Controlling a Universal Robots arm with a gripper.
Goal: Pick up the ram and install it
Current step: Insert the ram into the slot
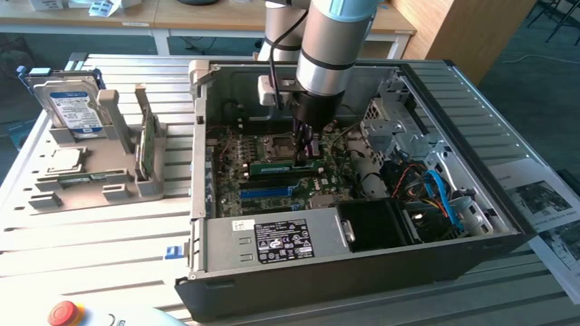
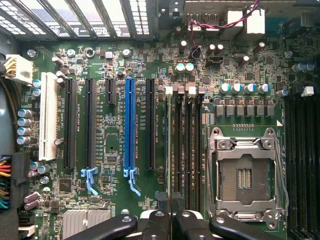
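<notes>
The ram (image 1: 274, 165) is a thin green stick standing on its long edge across the motherboard (image 1: 244, 153) inside the open computer case (image 1: 363, 272). My gripper (image 1: 303, 155) reaches straight down into the case and is shut on the ram's upper edge. I cannot tell whether the stick sits in a slot or only touches it. In the wrist view the black fingers (image 2: 155, 222) stand nearly together, the gripper (image 2: 170, 216) hanging right over the row of black memory slots (image 2: 187, 150) beside the empty CPU socket (image 2: 245, 175).
Outside the case, at the exterior view's left, a grey holder (image 1: 100, 183) carries a hard drive (image 1: 73, 109) and a broader green card (image 1: 145, 146). Drive cage and blue cables (image 1: 439, 193) crowd the case's right side. A red button (image 1: 65, 312) sits at the table's front edge.
</notes>
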